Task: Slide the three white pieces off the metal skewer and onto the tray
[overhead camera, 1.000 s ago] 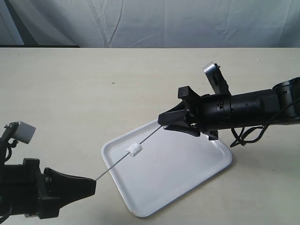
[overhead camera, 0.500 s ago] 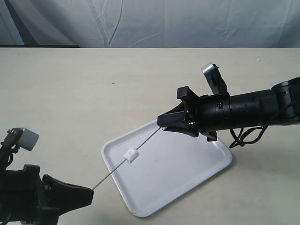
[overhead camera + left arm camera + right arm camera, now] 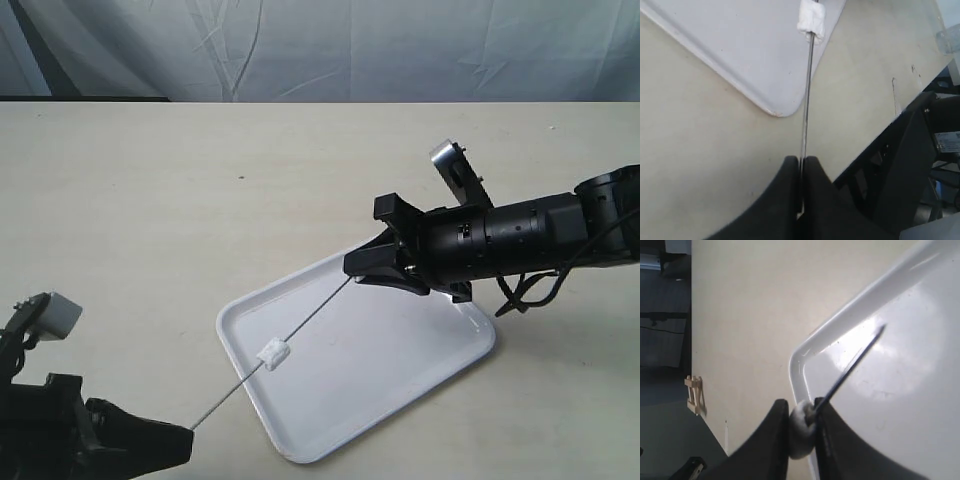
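Observation:
The metal skewer (image 3: 310, 320) slants over the white tray (image 3: 400, 370), held off the table at both ends. My left gripper (image 3: 188, 437) is shut on its near end; the rod (image 3: 807, 100) runs out from between the closed jaws (image 3: 801, 162). One white piece (image 3: 272, 353) sits on the rod above the tray's left part and also shows in the left wrist view (image 3: 811, 20). My right gripper (image 3: 350, 268) is at the far end. Its jaws (image 3: 801, 410) are shut on another white piece (image 3: 800, 427), with the skewer (image 3: 850, 367) coming out of it over the tray rim (image 3: 796, 365).
The tray lies slantwise on a beige table. A grey cloth backdrop (image 3: 320, 50) hangs behind the table's far edge. Black cables (image 3: 525, 290) trail under the right arm beside the tray. A white camera block (image 3: 55, 312) rides on the left wrist.
My left gripper has drawn back toward the near edge, and the skewer and its middle white piece went down-left with it. The right jaws have closed on the far white piece.

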Motion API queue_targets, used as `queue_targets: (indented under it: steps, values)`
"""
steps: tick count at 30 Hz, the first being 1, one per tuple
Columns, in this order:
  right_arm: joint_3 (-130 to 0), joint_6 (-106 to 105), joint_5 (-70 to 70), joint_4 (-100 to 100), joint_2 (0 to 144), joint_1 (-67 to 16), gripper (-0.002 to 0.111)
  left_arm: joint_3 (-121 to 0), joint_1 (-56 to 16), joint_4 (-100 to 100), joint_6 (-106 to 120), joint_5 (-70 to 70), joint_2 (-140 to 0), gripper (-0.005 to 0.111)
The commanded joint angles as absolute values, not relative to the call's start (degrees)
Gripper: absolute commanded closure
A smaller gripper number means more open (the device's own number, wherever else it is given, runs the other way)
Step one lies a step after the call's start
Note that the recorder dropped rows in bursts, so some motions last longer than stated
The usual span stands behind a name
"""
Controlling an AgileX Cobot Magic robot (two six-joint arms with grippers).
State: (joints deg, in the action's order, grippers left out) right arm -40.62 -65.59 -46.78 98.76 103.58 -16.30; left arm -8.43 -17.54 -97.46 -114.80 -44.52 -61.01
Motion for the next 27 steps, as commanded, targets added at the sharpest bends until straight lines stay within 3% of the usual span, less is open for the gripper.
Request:
queue_targets:
  steps: [1, 27]
  values:
    - [-43.2, -67.0, -38.6, 99.9, 103.5, -15.3, 0.097, -6.9, -17.8, -99.9, -115.9, -45.0, -60.7, 0.107]
    - [-47.8, -65.8, -29.0, 99.5, 103.5, -15.3, 0.097, -4.6, -17.8, -98.3, -118.2, -43.1, -60.7, 0.107]
